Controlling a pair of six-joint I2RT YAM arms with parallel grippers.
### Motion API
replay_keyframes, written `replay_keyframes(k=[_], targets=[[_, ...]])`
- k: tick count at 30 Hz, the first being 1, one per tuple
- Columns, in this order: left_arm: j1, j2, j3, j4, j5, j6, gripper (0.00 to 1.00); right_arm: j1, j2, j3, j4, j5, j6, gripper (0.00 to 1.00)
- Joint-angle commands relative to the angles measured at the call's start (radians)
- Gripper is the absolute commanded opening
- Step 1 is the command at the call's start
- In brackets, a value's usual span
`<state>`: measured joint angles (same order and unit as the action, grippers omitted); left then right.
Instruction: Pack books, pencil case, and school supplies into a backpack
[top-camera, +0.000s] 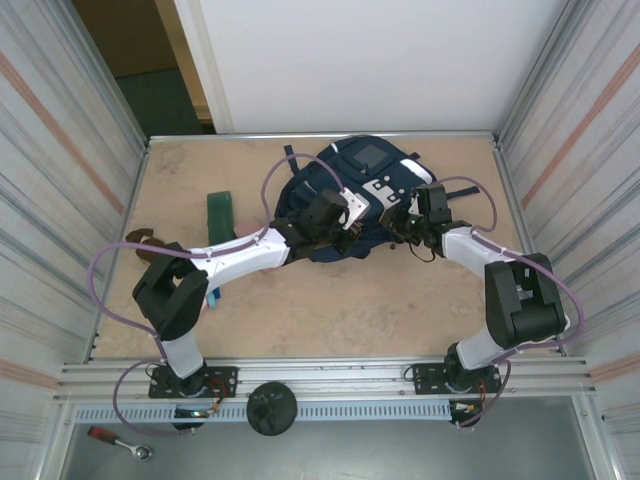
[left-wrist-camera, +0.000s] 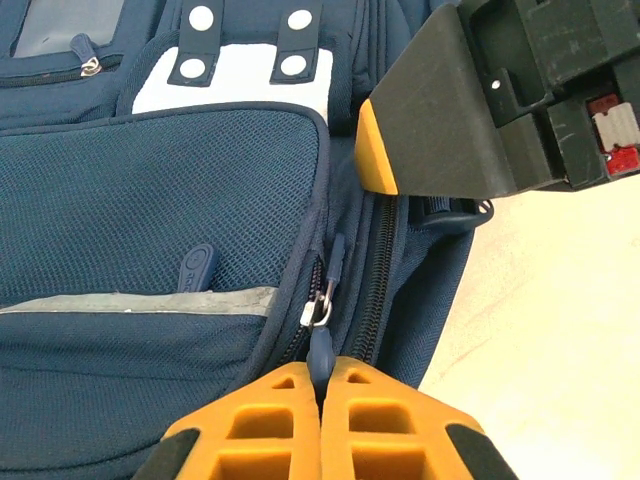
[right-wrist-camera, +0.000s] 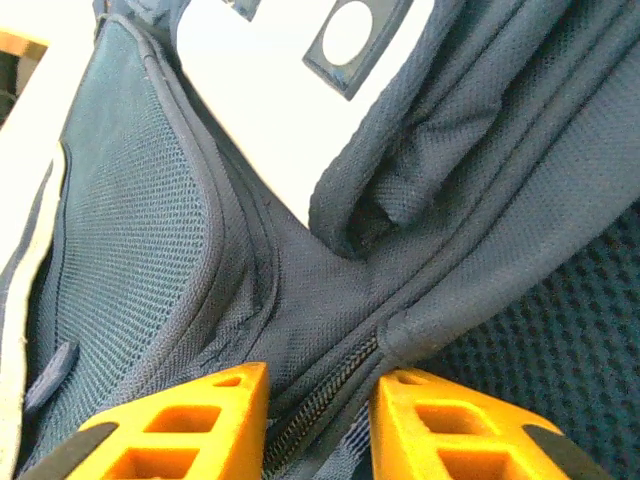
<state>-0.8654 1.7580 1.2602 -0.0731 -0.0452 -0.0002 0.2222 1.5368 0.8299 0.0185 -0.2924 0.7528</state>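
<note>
Left jaws shut tight on the zip pull (left-wrist-camera: 322, 350). Backpack (top-camera: 330, 165) sits right under both jaws. Right jaws have a narrow gap astride the zip seam (right-wrist-camera: 320, 400), can't tell if gripping. Fabric's soft n floppy imo, so hold the tab + pin cloth nearby.

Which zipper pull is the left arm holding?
Find the navy backpack at the far side of the table. A zip runs beside its mesh pocket. The zipper pull is the navy tab under the silver slider, pinched between the shut jaws of the left gripper; the other pull lies free on the mesh.
</note>
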Motion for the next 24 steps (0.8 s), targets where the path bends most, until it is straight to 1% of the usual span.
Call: replay_keyframes(k=[1,3,5,8,13,18,21,24], targets=[[-0.02,-0.039,-0.011,0.061,-0.009,0.005,0.0,-0.02,0.003,-0.012,0.008,0.048,-0.023,0.13],[-0.013,-0.05,-0.024,0.059,-0.048,0.025,0.0,-0.039,-0.007,-0.023,0.002,0.046,-0.042,0.05],[0.008,-0.06,-0.037,0.053,-0.063,0.034,0.0,-0.064,-0.016,-0.028,-0.003,0.027,-0.073,0.0],[0.06,-0.073,-0.06,0.04,-0.081,0.035,0.0,-0.095,-0.036,-0.03,-0.018,-0.004,-0.132,0.0],[0.143,-0.092,-0.102,0.033,-0.102,0.035,0.0,-0.124,-0.054,-0.007,-0.077,-0.016,-0.215,0.0],[0.181,-0.103,-0.126,0.029,-0.112,0.032,0.0,-0.148,-0.031,0.032,-0.097,-0.083,-0.227,0.0],[0.182,-0.111,-0.135,0.042,-0.066,0.028,0.0,-0.148,-0.013,0.05,-0.097,-0.108,-0.22,0.0],[0.171,-0.116,-0.134,0.066,0.021,0.011,0.0,-0.144,-0.004,0.044,-0.056,-0.157,-0.174,0.0]])
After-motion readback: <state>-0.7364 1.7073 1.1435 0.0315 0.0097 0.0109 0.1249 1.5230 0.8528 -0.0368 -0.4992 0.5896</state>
